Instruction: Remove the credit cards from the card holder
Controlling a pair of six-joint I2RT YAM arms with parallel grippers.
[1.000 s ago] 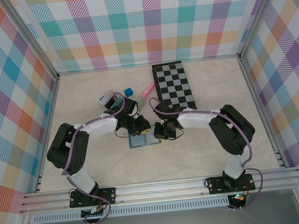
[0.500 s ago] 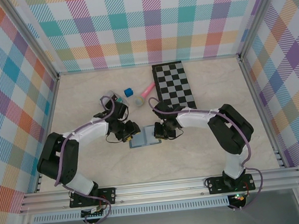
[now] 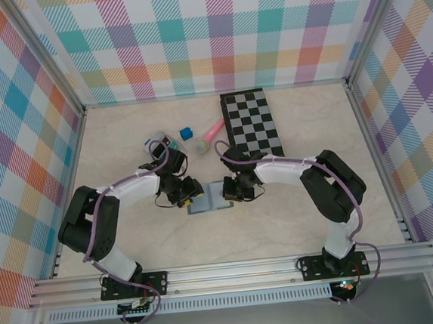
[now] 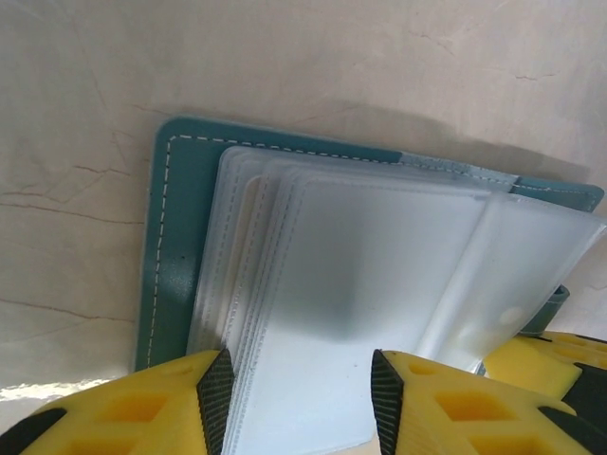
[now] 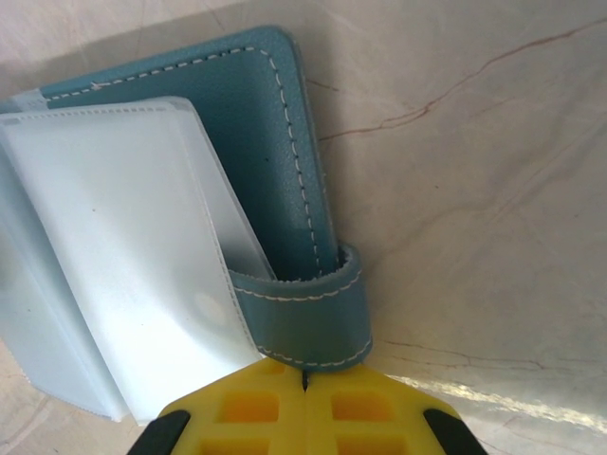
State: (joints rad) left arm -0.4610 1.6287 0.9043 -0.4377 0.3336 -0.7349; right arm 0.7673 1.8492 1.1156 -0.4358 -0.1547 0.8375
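1. Holder (image 3: pixel 208 198) lies open on the surface (image 3: pixel 298 223) between your arms, near the chessboard (image 3: pixel 252 122).
2. Your left jaws have drawn back to the holder's left edge and widened from nearly closed to part open. They now straddle the clear sleeves (image 4: pixel 379 284) and grip nothing.
3. Your right jaws stay shut on the strap (image 5: pixel 313 318), anchoring the holder.
4. That likely sets up a fresh sleeve pick, so judge the task unfinished.
5. No brand or writing is legible.
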